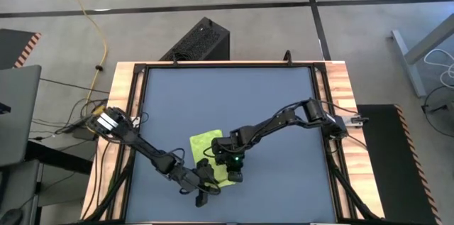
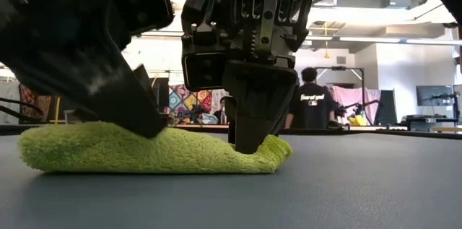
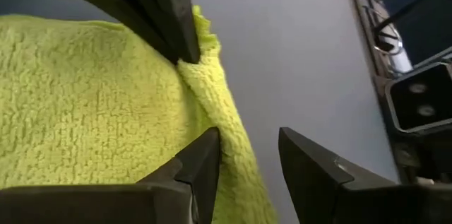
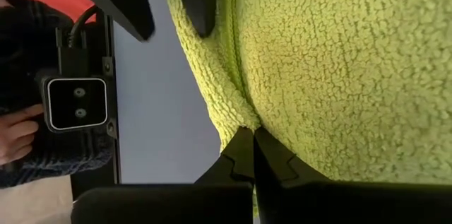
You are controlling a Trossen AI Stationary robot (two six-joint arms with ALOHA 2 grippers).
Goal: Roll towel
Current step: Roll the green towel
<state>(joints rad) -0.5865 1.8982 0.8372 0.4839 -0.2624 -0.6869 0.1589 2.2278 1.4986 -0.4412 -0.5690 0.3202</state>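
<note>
The lime yellow-green towel (image 1: 207, 142) lies on the dark blue-grey tabletop near its front edge; in the low view (image 2: 108, 149) it looks like a low, thick pad. My right gripper (image 4: 253, 133) is shut on the towel's edge at its near right end (image 2: 271, 149). My left gripper (image 3: 247, 139) is open at the same edge, a little nearer the front. One of its fingers is on the cloth and the other (image 3: 311, 171) is over bare table. Both grippers show close together in the high view, the left (image 1: 206, 186) and the right (image 1: 235, 174). My left gripper touches the towel with one finger (image 3: 201, 164), which lies on the cloth beside its thick edge (image 3: 236, 146). That edge runs through the gap between the open fingers. The gripper comes slanting down from the table's left. The towel lies on the table. My right gripper pinches a raised fold of the towel's edge (image 4: 244, 119) between its two shut fingers. The fingers point down from above (image 2: 249, 142). The cloth puckers at the pinch. The rest of the towel lies flat on the table.
A wooden frame (image 1: 128, 111) borders the tabletop. A black box (image 1: 202, 40) stands beyond the far edge. Bare tabletop (image 1: 284, 97) spreads behind and to the right of the towel. A person stands in the room behind (image 2: 310, 102), and a hand shows off the table (image 4: 18, 136).
</note>
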